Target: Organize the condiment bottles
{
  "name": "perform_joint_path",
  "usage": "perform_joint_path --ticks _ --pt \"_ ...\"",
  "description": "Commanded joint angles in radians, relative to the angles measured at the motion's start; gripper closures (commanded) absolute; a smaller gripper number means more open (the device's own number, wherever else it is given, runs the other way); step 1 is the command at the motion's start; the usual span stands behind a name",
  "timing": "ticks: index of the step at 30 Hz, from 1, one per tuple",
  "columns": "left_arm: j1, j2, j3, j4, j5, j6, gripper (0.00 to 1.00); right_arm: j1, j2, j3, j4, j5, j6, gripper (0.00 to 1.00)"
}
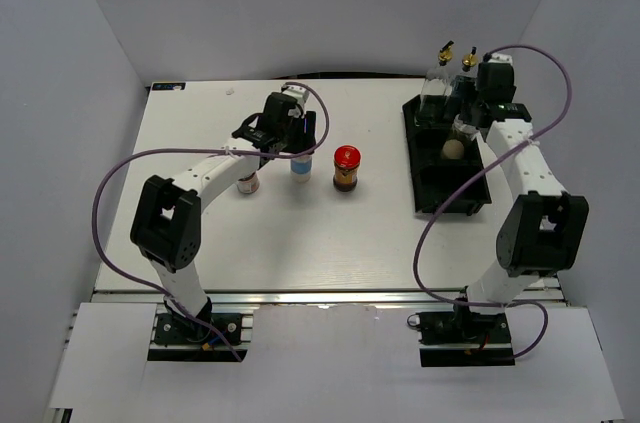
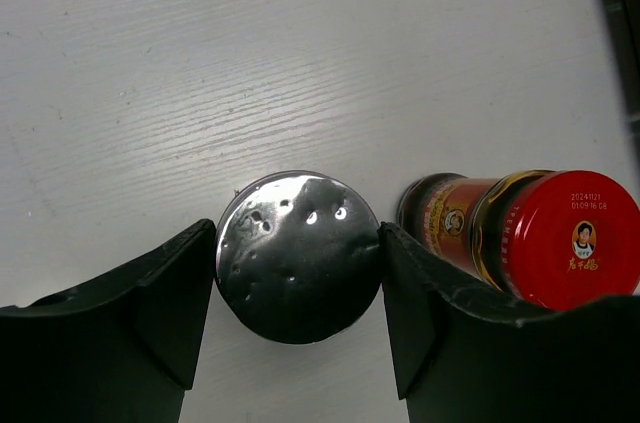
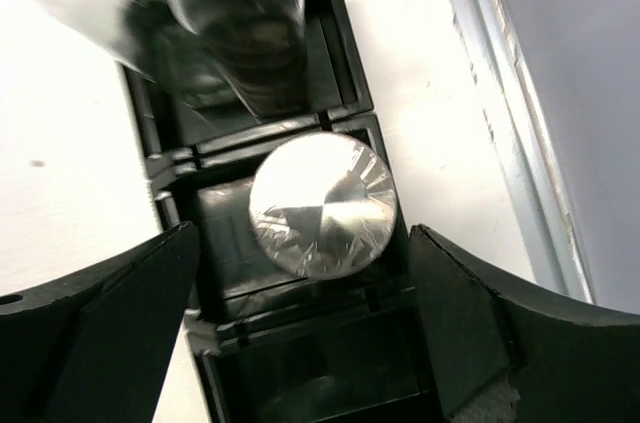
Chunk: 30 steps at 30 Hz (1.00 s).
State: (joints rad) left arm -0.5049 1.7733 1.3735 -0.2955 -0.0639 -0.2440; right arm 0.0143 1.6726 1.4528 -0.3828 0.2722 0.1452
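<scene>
My left gripper point(image 2: 298, 268) is shut on the blue-labelled shaker point(image 1: 301, 166), both fingers against its perforated silver top point(image 2: 298, 253). The red-lidded dark jar point(image 1: 346, 167) stands just right of it point(image 2: 540, 238). The small red-and-white-lidded jar point(image 1: 248, 183) stands left, partly under my left arm. My right gripper point(image 3: 305, 233) is open above the silver-capped clear jar with tan contents, which stands in a compartment of the black tray point(image 1: 428, 193). Two clear glass bottles with gold pourers point(image 1: 440, 78) point(image 1: 468, 65) stand at the tray's far end.
The tray lies along the table's right side, close to the right edge point(image 3: 500, 143). My right arm point(image 1: 520, 158) reaches over the tray's right side. Grey walls enclose the table on the left, back and right.
</scene>
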Motion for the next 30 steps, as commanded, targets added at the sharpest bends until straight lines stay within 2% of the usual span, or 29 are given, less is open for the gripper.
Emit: perform_joint_path --ticks 1,3,5,6,7,9,12,16,18,22,30 --pt "-0.006 -0.031 0.044 -0.065 -0.063 0.011 0.71 -0.004 -0.132 0.004 0.005 -0.04 -0.024 0.11" --pt "-0.006 -0.041 0.068 -0.079 -0.074 0.011 0.75 -0.002 -0.212 -0.02 0.013 -0.118 -0.042 0.1" --pt "-0.006 -0.057 0.117 -0.102 -0.1 0.011 0.86 -0.004 -0.266 -0.048 0.036 -0.239 -0.122 0.11" --pt "-0.006 -0.064 0.136 -0.119 -0.103 0.011 0.9 -0.004 -0.318 -0.083 0.067 -0.41 -0.146 0.11" --pt "-0.006 -0.069 0.175 -0.129 -0.103 0.012 0.98 -0.001 -0.339 -0.106 0.09 -0.503 -0.203 0.1" --pt "-0.006 -0.089 0.214 -0.157 -0.079 0.011 1.0 0.018 -0.381 -0.167 0.149 -0.731 -0.329 0.11" --pt "-0.007 -0.126 0.268 -0.197 0.025 0.009 1.0 0.099 -0.37 -0.187 0.163 -0.885 -0.459 0.11" --pt "-0.014 -0.205 0.25 -0.192 0.162 -0.027 1.0 0.275 -0.323 -0.148 0.189 -0.932 -0.53 0.11" --pt "-0.038 -0.262 0.217 -0.185 0.193 -0.041 1.0 0.306 -0.289 -0.137 0.209 -1.022 -0.545 0.11" --pt "-0.078 -0.348 0.153 -0.151 0.191 -0.072 1.0 0.361 -0.243 -0.138 0.281 -1.107 -0.504 0.11" --pt "-0.127 -0.393 0.141 -0.159 0.185 -0.104 1.0 0.478 -0.2 -0.167 0.419 -1.082 -0.475 0.11"
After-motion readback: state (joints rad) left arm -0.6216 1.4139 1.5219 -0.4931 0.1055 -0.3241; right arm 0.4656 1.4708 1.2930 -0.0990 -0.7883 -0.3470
